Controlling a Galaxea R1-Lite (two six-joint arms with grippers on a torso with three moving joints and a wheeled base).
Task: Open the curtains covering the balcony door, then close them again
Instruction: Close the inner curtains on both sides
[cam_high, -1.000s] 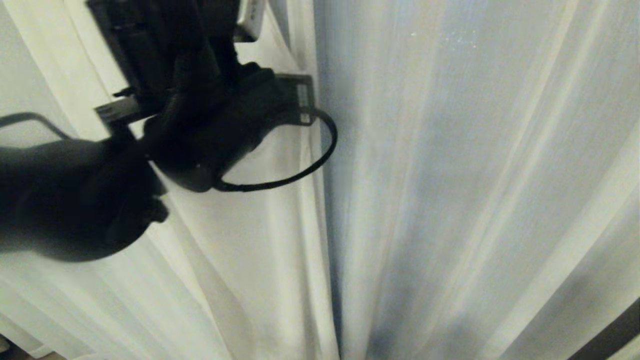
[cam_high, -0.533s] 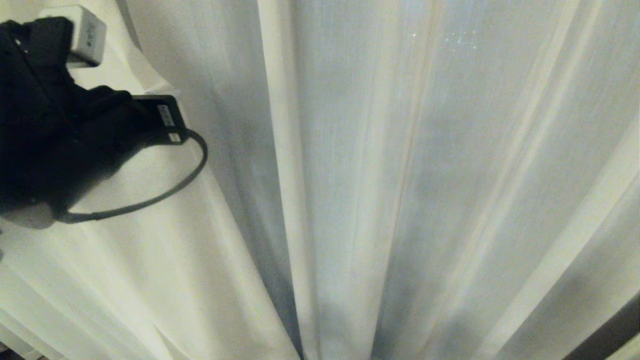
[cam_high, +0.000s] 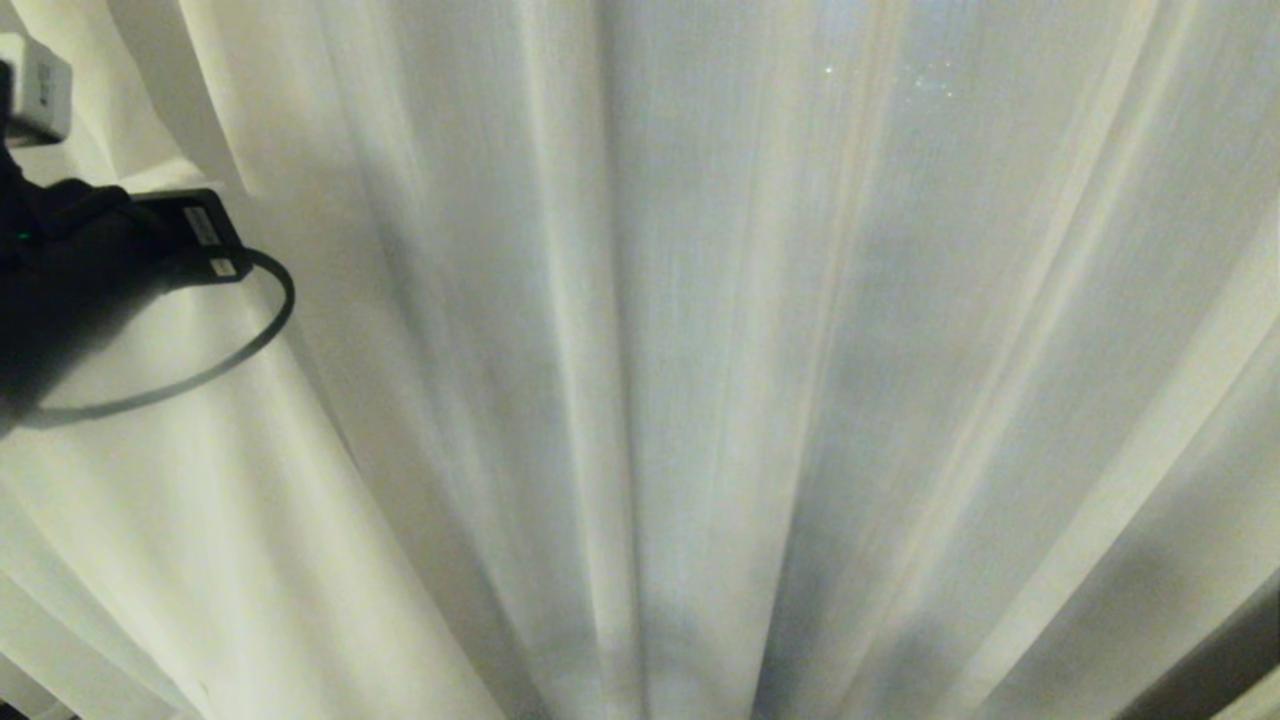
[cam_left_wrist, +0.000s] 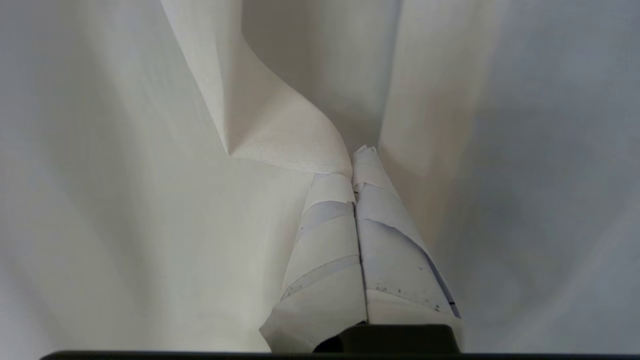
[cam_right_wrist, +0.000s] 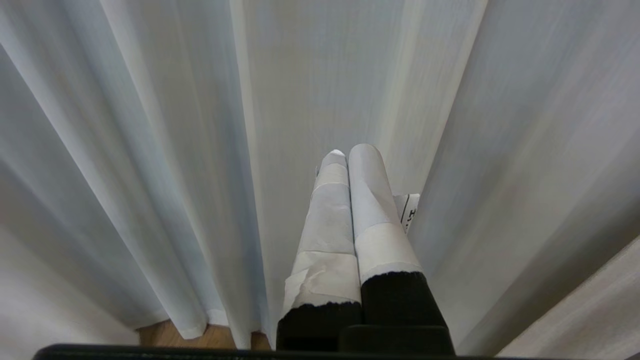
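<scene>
Cream woven pleated curtains (cam_high: 700, 400) fill the view | left gripper (cam_left_wrist: 356, 160) pinched closed on a curtain fold | right gripper (cam_right_wrist: 350, 152) closed, empty, beside pleats

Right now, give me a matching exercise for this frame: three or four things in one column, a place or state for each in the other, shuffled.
Things:
1. left gripper
2. right gripper
3. curtains
4. cable loop

States:
A. hang in long pleats, filling the head view
B. shut, its tips against a curled fabric edge
C. curves from the arm at the head view's left edge
D. shut, pointing at pleats, wooden floor below

Pairs: 1-B, 2-D, 3-A, 4-C
</scene>
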